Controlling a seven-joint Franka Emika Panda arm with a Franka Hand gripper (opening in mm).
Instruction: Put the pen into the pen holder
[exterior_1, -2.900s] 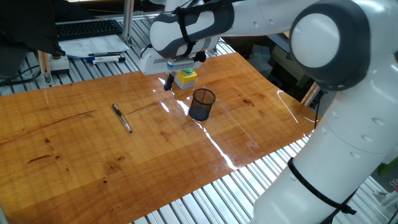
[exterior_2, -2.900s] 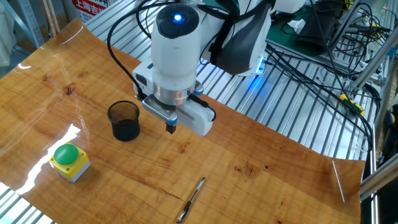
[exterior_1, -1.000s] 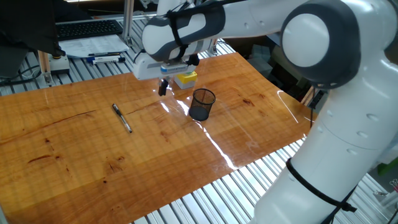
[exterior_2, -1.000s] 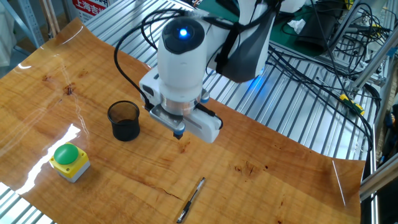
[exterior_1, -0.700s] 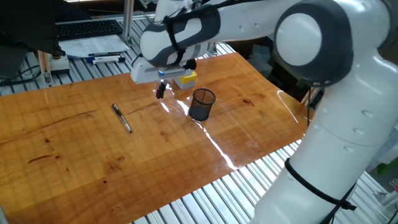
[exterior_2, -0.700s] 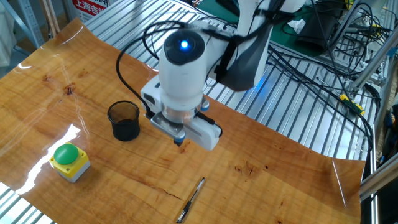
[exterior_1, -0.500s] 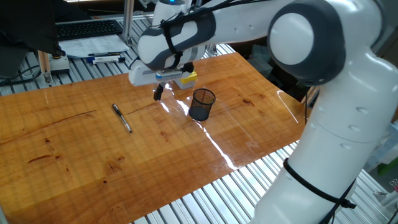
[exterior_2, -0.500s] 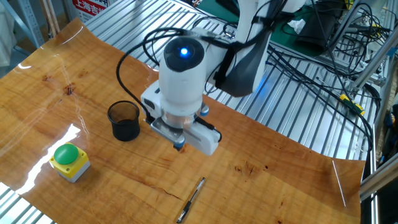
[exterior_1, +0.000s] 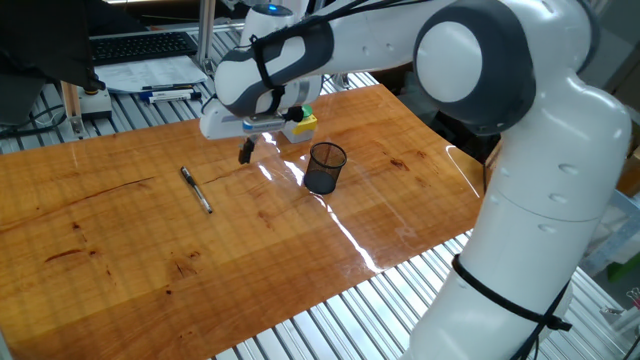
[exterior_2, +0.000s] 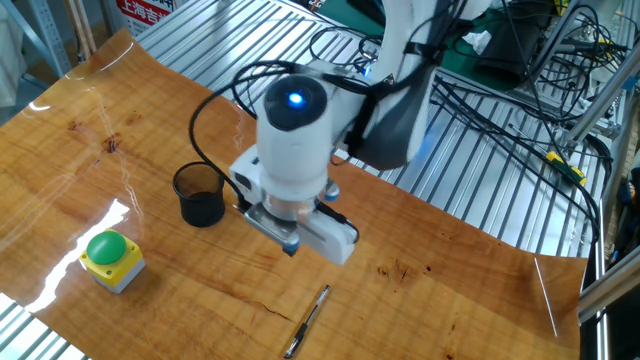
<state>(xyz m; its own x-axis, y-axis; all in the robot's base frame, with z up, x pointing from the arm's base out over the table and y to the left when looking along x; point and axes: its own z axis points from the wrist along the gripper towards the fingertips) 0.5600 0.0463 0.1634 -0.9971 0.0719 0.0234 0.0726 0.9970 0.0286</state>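
Nearest the camera in one fixed view, the pen (exterior_1: 196, 189) lies flat on the wooden table (exterior_1: 120, 250), untouched and well apart from the holder (exterior_1: 324, 167). In the other fixed view the pen (exterior_2: 307, 321) lies well back from the table's front edge.

The gripper (exterior_1: 246, 151) hangs above the table between pen and holder, carrying nothing. Its fingers are pressed together.

The holder stands upright and empty. Behind it sits a yellow box (exterior_1: 301, 123) with a green button (exterior_2: 105, 246).

Risks, as judged:
- The pen is slim and lies flat on a glossy surface. A descent that is off-centre or misaligned with its axis could roll it or push it aside.
- A descent with fingers too close together would press on the pen rather than straddle it.
- The holder is light mesh. A tilted pen striking the rim could tip it.

Change from the earliest frames: the gripper has travelled from beside the yellow box and holder toward the pen, and appears lower. Pen, holder and box have not moved.
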